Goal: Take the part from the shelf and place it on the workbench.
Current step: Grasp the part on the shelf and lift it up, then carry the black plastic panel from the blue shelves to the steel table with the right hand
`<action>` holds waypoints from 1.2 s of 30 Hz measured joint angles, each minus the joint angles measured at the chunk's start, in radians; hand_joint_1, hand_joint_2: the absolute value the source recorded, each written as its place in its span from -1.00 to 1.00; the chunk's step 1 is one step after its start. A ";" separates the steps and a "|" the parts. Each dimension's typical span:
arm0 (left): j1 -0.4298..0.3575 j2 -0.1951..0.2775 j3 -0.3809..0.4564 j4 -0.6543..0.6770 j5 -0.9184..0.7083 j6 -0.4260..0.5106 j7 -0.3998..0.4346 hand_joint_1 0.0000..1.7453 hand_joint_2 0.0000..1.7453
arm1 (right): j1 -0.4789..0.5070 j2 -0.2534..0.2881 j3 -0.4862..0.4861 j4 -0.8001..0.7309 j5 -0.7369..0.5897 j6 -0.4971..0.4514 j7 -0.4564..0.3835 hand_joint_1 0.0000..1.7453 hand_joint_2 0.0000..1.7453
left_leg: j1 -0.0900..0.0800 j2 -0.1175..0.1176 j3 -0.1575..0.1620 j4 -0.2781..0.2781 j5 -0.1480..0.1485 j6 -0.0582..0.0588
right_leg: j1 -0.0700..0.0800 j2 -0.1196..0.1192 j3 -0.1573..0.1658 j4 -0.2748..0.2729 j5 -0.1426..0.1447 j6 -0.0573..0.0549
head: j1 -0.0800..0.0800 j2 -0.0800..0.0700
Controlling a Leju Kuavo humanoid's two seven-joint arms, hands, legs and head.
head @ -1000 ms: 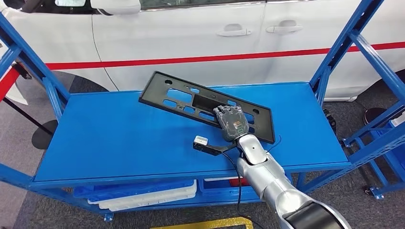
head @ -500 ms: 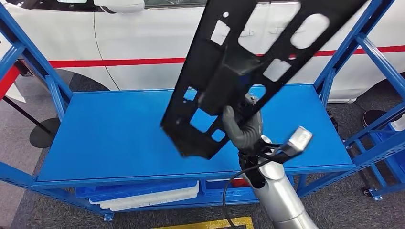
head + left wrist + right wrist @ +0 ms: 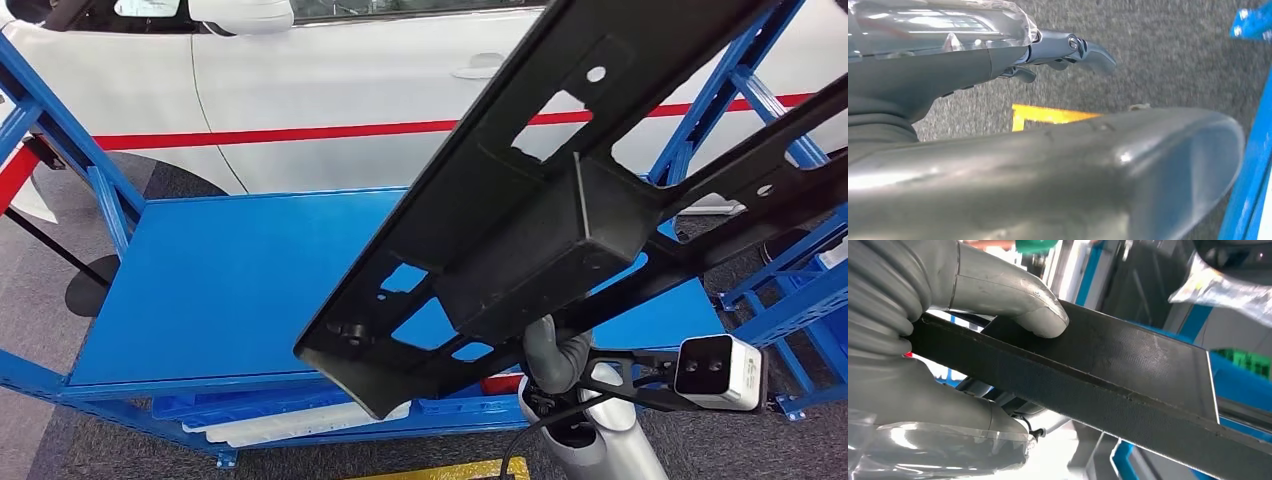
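Right hand (image 3: 556, 352) fingers (image 3: 1013, 297) grasping the black part (image 3: 540, 220) at one edge, thumb on top; part clear above the shelf (image 3: 220, 290); looks stiff, light, long; leverage risk; left hand (image 3: 1068, 50) empty.

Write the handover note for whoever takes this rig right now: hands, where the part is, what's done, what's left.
Right hand: grips the black plastic part, thumb pressed on its flat face.
Left hand: holds nothing; it hangs over grey floor with a yellow marking.
Part: off the blue shelf, raised and tilted close in front of the head camera. A white car stands behind the shelf.
Done: part taken from the shelf.
Left: carry it to the workbench and set it down.
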 joint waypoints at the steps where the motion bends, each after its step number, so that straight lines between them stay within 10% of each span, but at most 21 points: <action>1: -0.001 0.000 0.000 0.000 -0.004 -0.003 0.000 -1.00 -1.00 | 0.001 0.000 0.008 -0.008 -0.014 0.013 0.013 0.94 1.00 | 0.001 0.000 -0.010 0.024 -0.017 -0.005 | -0.002 -0.001 0.002 -0.003 0.002 -0.006 | 0.000 0.000; 6: -0.006 0.005 0.000 0.000 -0.028 -0.001 0.023 -1.00 -1.00 | -0.002 -0.009 0.069 -0.020 -0.090 0.042 0.038 0.94 1.00 | 0.002 0.001 -0.124 0.283 -0.135 -0.016 | 0.003 -0.006 0.000 -0.003 0.006 -0.019 | 0.000 0.000; 11: -0.014 0.021 -0.001 0.000 -0.045 0.006 0.039 -1.00 -1.00 | -0.004 -0.037 0.133 -0.018 -0.051 0.019 -0.043 0.94 1.00 | -0.005 0.000 0.015 0.014 -0.012 0.008 | 0.010 -0.005 -0.002 0.001 0.009 -0.012 | 0.000 0.000; 15: -0.016 0.035 -0.001 0.000 -0.049 0.020 0.050 -1.00 -1.00 | -0.001 -0.064 0.156 -0.018 -0.023 -0.016 -0.083 0.94 1.00 | -0.008 0.001 0.017 -0.015 0.009 0.027 | 0.010 -0.004 -0.011 0.004 0.015 0.012 | 0.000 0.000; 20: -0.017 0.044 -0.001 0.000 -0.053 0.016 0.059 -1.00 -1.00 | 0.006 -0.090 0.163 -0.011 -0.008 -0.019 -0.097 0.94 1.00 | -0.006 0.008 -0.020 -0.024 0.043 0.050 | -0.001 -0.003 -0.097 0.235 -0.152 0.035 | 0.000 0.000; 22: -0.016 0.045 -0.001 0.000 -0.054 0.013 0.058 -1.00 -1.00 | 0.011 -0.093 0.166 -0.006 0.008 -0.016 -0.097 0.94 1.00 | -0.006 0.008 -0.039 -0.021 0.055 0.048 | -0.005 -0.004 -0.094 0.279 -0.163 0.041 | 0.000 0.000; 26: -0.015 0.045 -0.001 0.000 -0.066 0.008 0.063 -1.00 -1.00 | 0.025 -0.092 0.161 -0.004 0.054 0.005 -0.098 0.94 1.00 | -0.007 0.007 -0.065 -0.008 0.074 0.034 | -0.008 -0.004 0.074 0.037 -0.083 0.035 | 0.000 0.000; 30: -0.014 0.044 -0.001 0.000 -0.069 0.004 0.072 -1.00 -1.00 | 0.048 -0.085 0.132 -0.006 0.089 0.036 -0.100 0.94 1.00 | -0.006 0.006 -0.070 -0.007 0.092 0.009 | -0.001 -0.004 0.089 -0.010 -0.064 0.014 | 0.000 0.000; 32: -0.012 0.045 -0.001 0.001 -0.071 0.008 0.085 -1.00 -1.00 | 0.065 -0.074 0.108 -0.007 0.109 0.063 -0.101 0.94 1.00 | -0.004 0.005 -0.087 0.023 0.056 -0.001 | -0.005 -0.007 0.074 -0.015 -0.045 -0.002 | 0.000 0.000; 36: -0.005 0.044 -0.001 0.001 -0.062 0.036 0.113 -1.00 -1.00 | 0.118 -0.043 0.054 -0.006 0.147 0.154 -0.102 0.94 1.00 | -0.001 0.005 -0.148 0.249 -0.106 -0.013 | -0.004 -0.011 0.025 -0.013 -0.007 -0.014 | 0.000 0.000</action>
